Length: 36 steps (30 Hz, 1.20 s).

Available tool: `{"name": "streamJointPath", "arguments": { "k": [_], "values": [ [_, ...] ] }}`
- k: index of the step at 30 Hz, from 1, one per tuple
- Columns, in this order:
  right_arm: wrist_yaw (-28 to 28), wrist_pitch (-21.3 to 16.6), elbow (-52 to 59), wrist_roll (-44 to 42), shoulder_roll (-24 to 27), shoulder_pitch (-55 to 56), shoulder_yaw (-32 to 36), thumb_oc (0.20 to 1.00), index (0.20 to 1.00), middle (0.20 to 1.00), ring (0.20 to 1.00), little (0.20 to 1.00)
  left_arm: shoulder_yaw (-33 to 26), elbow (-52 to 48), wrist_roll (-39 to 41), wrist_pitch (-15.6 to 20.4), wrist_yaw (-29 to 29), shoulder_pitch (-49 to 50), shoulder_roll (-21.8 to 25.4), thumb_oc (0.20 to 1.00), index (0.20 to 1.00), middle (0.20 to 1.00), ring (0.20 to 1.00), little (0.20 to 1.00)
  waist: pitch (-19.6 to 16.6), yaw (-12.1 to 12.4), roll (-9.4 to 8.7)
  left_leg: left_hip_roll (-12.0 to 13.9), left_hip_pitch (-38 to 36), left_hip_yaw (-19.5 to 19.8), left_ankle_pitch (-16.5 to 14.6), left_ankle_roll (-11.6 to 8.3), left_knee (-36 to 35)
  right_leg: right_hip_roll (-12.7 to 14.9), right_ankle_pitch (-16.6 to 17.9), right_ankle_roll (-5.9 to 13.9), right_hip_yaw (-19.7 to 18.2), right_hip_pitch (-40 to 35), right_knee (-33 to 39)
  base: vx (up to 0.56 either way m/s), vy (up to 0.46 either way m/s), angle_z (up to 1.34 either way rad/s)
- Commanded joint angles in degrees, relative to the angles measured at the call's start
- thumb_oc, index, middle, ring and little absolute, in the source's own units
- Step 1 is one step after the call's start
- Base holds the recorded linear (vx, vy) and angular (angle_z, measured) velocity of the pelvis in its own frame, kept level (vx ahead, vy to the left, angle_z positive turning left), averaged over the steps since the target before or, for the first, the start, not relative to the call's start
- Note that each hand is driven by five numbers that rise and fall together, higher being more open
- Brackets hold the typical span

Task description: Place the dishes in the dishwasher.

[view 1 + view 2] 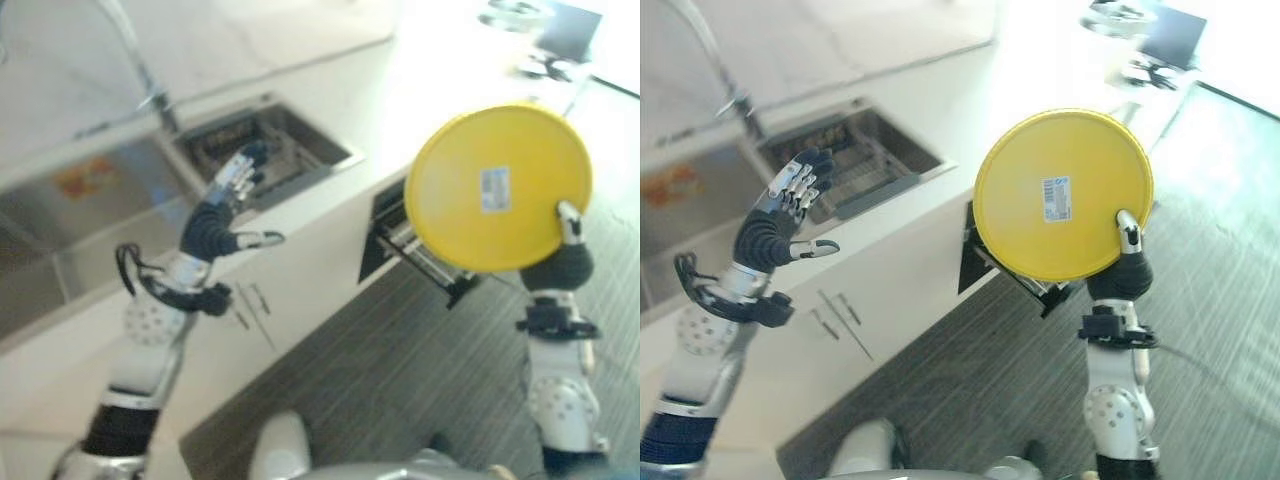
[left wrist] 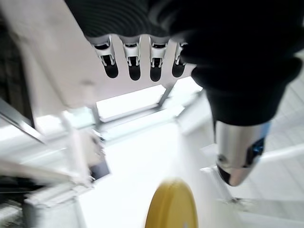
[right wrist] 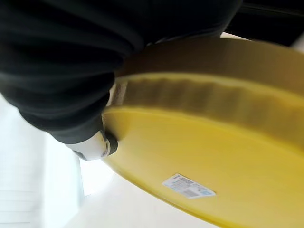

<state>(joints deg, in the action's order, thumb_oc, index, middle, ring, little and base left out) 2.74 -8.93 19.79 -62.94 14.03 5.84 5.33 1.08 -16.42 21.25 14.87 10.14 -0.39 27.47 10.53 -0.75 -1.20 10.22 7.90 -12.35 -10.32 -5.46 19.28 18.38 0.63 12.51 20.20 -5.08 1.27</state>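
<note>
A round yellow plate (image 1: 498,187) with a white sticker on its underside stands upright in the air above the open dishwasher drawer (image 1: 420,250). My right hand (image 1: 1124,262) grips its lower right rim, thumb (image 3: 97,146) pressed on the underside. The plate (image 2: 172,205) also shows edge-on in the left wrist view. My left hand (image 1: 222,213) hovers open above the counter beside the sink, fingers (image 2: 132,59) straight and nothing in it.
A sink (image 1: 262,148) with a rack inside is set into the white counter (image 1: 380,90), with a tap (image 1: 140,70) behind it. White cabinet fronts (image 1: 270,300) run below. Dark striped floor (image 1: 400,380) lies in front. Objects sit on the far counter (image 1: 540,30).
</note>
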Motion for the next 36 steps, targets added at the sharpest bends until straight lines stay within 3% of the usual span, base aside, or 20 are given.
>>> {"name": "streamJointPath", "arguments": {
  "k": [1, 4, 7, 8, 9, 11, 12, 14, 15, 18, 21, 24, 26, 28, 29, 31, 33, 35, 36],
  "values": [
    [1.79, -2.88, 3.51, 0.43, 1.28, -6.58, 1.63, 0.2, 0.2, 0.2, 0.2, 0.2, 0.21, -6.15, -0.88, 2.25, -0.63, -1.1, 1.27, 1.0, 1.0, 1.0, 1.0, 1.0, -2.54, -0.21, -0.4, 2.25, -15.8, -4.59, 9.77, -0.61, -24.28, -4.56, 1.77, -0.5, -1.45, -1.96, 2.93, 0.02, -0.644, -0.36],
    [1.8, -0.77, 3.2, -0.55, 2.71, -6.73, 1.67, 0.2, 0.2, 0.2, 0.2, 0.2, 1.77, -5.86, -1.52, 2.97, -1.12, -1.19, 0.51, 1.0, 1.0, 1.0, 1.0, 1.0, -1.99, -1.41, -0.28, 4.93, -14.61, -4.82, 11.28, -1.82, -21.31, -8.47, 0.6, -3.45, -4.33, -1.03, 3.02, 0.01, -0.423, 0.21],
    [0.86, 0.59, 3.12, 0.24, 4.2, -6.69, 1.73, 0.2, 0.2, 0.2, 0.2, 0.2, 1.9, -5.83, -1.06, 3.78, -1.16, 0.23, 0.05, 1.0, 1.0, 1.0, 1.0, 1.0, -0.87, -1.12, -1.05, 3.07, -10.92, -1.1, 7.73, -0.67, -11.07, -10.06, 0.53, -5.74, -6.74, -0.69, 2.88, 0.07, -0.429, -0.31],
    [1.05, 0.55, 3.18, 1.49, 4.25, -6.02, 1.65, 0.2, 0.2, 0.2, 0.2, 0.2, 1.17, -5.65, -0.76, 4.18, -0.24, 1.35, -0.38, 1.0, 1.0, 1.0, 1.0, 1.0, 0.12, -0.06, -1.49, -2.24, -8.61, 2.71, 2.62, 1.63, -5.89, -10.49, 0.11, -6.29, -7.88, -1.14, 2.4, 0.15, -0.315, -0.5],
    [0.35, 0.13, 3.72, 2.64, 3.91, -5.92, 0.89, 0.2, 0.2, 0.2, 0.2, 0.2, 0.19, -6.16, -0.69, 4.43, 0.46, 2.95, -0.77, 1.0, 1.0, 1.0, 1.0, 1.0, 0.2, 0.85, -0.93, -5.86, -8.24, 4.25, 2.6, 2.82, -7.63, -11.22, -0.14, -6.33, -8.35, -0.73, 1.77, 0.3, -0.271, -0.22],
    [-1.29, -2.03, 3.82, 5.26, 1.79, -5.95, -1.77, 0.2, 0.2, 0.2, 0.2, 0.2, -0.07, -6.1, -1.96, 4.29, 0.95, 4.52, -1.19, 1.0, 1.0, 1.0, 1.0, 1.0, 0.22, 2.76, 1.87, -7.59, -9.09, 3.81, 10.55, 2.18, -20.17, -14.49, -1.87, -6.17, -8.01, -2.71, 2.14, 0.49, -0.099, -0.24],
    [-1.3, -3.14, 3.98, 4.51, 1.74, -5.65, -2.62, 0.2, 0.2, 0.2, 0.2, 0.2, 1.1, -5.42, -2.51, 3.88, 0.32, 3.22, -1.14, 1.0, 1.0, 1.0, 1.0, 1.0, 0.48, 4.05, 2.91, -7.18, -4.65, 0.39, 15.98, 0.93, -24.12, -16.19, -3.76, -6.5, -6.4, -6.44, 3.24, 0.51, 0.02, 0.16],
    [-0.84, -3.5, 3.64, 3.89, 2.67, -6.07, -2.55, 0.2, 0.2, 0.2, 0.2, 0.2, 1.32, -4.94, -1.69, 3.85, 0.54, 2.22, -0.9, 1.0, 1.0, 1.0, 1.0, 1.0, 0.57, 5.11, 3.04, -7.71, -1.55, -2.97, 17.29, 1.18, -24.2, -16.94, -5.74, -6.96, -5.03, -9.01, 3.55, 0.39, 0.107, 0.53],
    [-0.03, -3.52, 3.38, 5.01, 2.93, -6.45, -3.19, 0.2, 0.2, 0.2, 0.2, 0.2, 1.25, -5.14, -1.34, 4.19, 0.23, 2.32, -1.0, 1.0, 1.0, 1.0, 1.0, 1.0, -0.02, 5.61, 2.81, -8.67, -1.67, -4.08, 16.44, 2.52, -24.21, -17.13, -6.69, -6.89, -4.92, -9.76, 3.46, 0.38, 0.209, 0.38],
    [2.28, -2.37, 4.46, 5.18, 3.19, -5.78, -4.15, 0.2, 0.2, 0.2, 0.2, 0.2, 0.31, -5.85, -1.85, 5.15, -1.89, 3.13, -0.29, 1.0, 1.0, 1.0, 1.0, 1.0, -0.88, 6.71, 1.8, -10.05, -3.09, -1.82, 14.59, 5.12, -24.05, -15.98, -8.76, -5.89, -5.71, -9.96, -0.58, 0.37, 0.215, -0.5],
    [3.18, -3.45, 3.79, 5.9, 1.79, -6.15, -4.23, 0.2, 0.2, 0.2, 0.2, 0.2, -0.1, -4.85, -1.53, 5.72, -0.32, 2.04, -0.11, 1.0, 1.0, 1.0, 1.0, 1.0, -1.74, 7.94, 0.31, -10.9, -5.05, -0.47, 13.02, 6.88, -23.85, -14.4, -9.45, -4.78, -3.31, -8.08, -8.24, 0.31, 0.173, -0.47],
    [2.94, -4.19, 3.49, 5.68, -0.07, -7.28, -4.47, 0.2, 0.2, 0.2, 0.2, 0.2, -0.05, -4.04, -1.77, 5.95, 1.17, 1.36, -0.34, 1.0, 1.0, 1.0, 1.0, 1.0, -2.29, 8.66, -0.39, -12.87, -6.35, 2.29, 11.75, 8.68, -23.61, -13.66, -6.46, -3.56, -3.74, -5.52, -20.09, 0.26, 0.226, 0.57],
    [3.04, -5.13, 4.45, 7.17, -1.23, -6.4, -5.07, 0.2, 0.2, 0.2, 0.2, 0.2, 0.72, -4.14, -3.24, 6.52, 1.58, 1.13, -0.42, 1.0, 1.0, 1.0, 1.0, 1.0, -2.4, 8.01, 0.12, -13.44, -7.9, 4.13, 10.68, 9.89, -23.72, -14.07, -1.77, -2.88, -5.51, -1.1, -33.01, 0.26, 0.262, 0.76],
    [3.5, -4.98, 4.05, 6.89, -1.11, -6.44, -5.53, 0.2, 0.2, 0.2, 0.2, 0.2, 1.39, -4.32, -5.86, 6.79, -0.13, 0.19, 0.2, 1.0, 1.0, 1.0, 1.0, 1.0, -2.08, 7.03, 0.28, -12.78, -9.29, 4.89, 10.32, 9.13, -23.78, -11.9, -4.07, -4.06, -5.06, 3.01, -29.79, 0.3, 0.018, 0.53],
    [4.58, -5.13, 3.38, 5.74, -0.55, -6.29, -4.79, 0.2, 0.2, 0.2, 0.2, 0.2, 1.27, -4.27, -5.36, 6.31, -0.53, -1.36, 1.2, 1.0, 1.0, 1.0, 1.0, 1.0, -1.34, 6.29, -0.18, -12.09, -10.29, 6.12, 9.95, 7.93, -23.39, -9.3, -3.99, -4.32, -4.56, 2.67, -18.97, 0.24, -0.238, 0.34],
    [5.84, -5.33, 3.4, 4.47, 0.0, -5.49, -3.78, 0.2, 0.2, 0.2, 0.2, 0.2, 1.13, -4.24, -5.99, 6.56, -0.82, -1.91, 1.49, 1.0, 1.0, 1.0, 1.0, 1.0, -0.56, 4.98, -0.42, -10.7, -11.79, 6.86, 8.8, 6.8, -23.32, -6.4, -1.37, -3.59, -5.23, 3.48, -11.53, 0.19, -0.268, 0.39],
    [5.86, -5.26, 4.06, 3.66, 0.46, -5.06, -3.38, 0.2, 0.2, 0.2, 0.2, 0.2, 1.86, -4.43, -7.49, 6.7, -1.94, -2.16, 1.72, 1.0, 1.0, 1.0, 1.0, 1.0, -0.06, 3.2, -0.92, -9.66, -13.13, 8.0, 7.42, 5.93, -23.49, -3.87, 3.59, -1.99, -8.61, 5.09, -6.72, 0.16, -0.256, 0.6],
    [4.32, -5.45, 4.89, 4.91, 0.72, -5.0, -3.25, 0.2, 0.2, 0.2, 0.2, 0.2, 2.98, -4.7, -8.26, 6.5, -2.4, -2.86, 1.81, 1.0, 1.0, 1.0, 1.0, 1.0, -0.02, 1.59, -0.98, -8.95, -14.02, 9.68, 6.4, 5.77, -23.67, -3.52, 5.25, -1.07, -13.24, 6.79, -5.61, 0.16, -0.238, 0.64],
    [2.93, -5.65, 5.07, 5.85, 1.31, -5.49, -3.09, 0.2, 0.2, 0.2, 0.2, 0.2, 3.73, -5.22, -8.84, 6.07, -2.87, -3.17, 1.55, 1.0, 1.0, 1.0, 1.0, 1.0, -0.22, 1.62, -1.37, -8.04, -14.17, 10.21, 5.95, 5.35, -23.67, -3.39, 4.83, -0.71, -12.52, 6.0, -4.58, 0.1, -0.249, 0.58]
  ]
}}
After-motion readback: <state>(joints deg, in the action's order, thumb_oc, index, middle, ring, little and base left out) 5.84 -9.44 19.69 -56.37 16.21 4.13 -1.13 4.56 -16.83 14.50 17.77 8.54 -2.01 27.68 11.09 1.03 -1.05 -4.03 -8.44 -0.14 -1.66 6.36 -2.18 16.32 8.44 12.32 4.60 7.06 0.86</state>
